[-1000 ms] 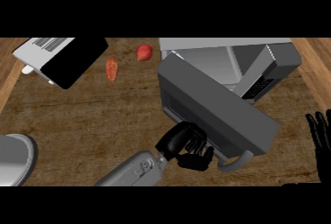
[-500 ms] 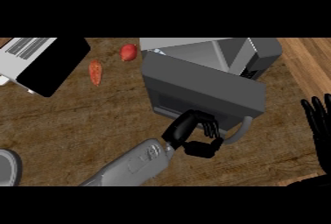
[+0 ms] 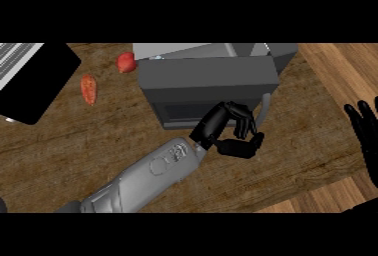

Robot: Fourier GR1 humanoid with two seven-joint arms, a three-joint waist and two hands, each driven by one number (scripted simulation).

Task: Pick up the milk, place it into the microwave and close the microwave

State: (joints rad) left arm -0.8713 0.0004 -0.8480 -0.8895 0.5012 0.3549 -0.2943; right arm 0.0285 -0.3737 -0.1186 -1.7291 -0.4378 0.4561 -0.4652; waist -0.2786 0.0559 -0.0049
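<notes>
Microwave door (image 3: 210,95) still partly open, against robot hand (image 3: 227,131).

The black left hand (image 3: 225,131) is held with fingers curled on its grey forearm, while the black right hand (image 3: 363,134) is rested open at the right edge.

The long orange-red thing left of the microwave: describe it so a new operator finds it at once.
Start at the grey microwave at the top centre of the wooden counter. Two reddish items lie to its left; the long one is the lower, farther-left one, beside the black-and-white appliance. It is slim and orange-red, whereas its neighbour is short, rounded and deeper red.
</notes>
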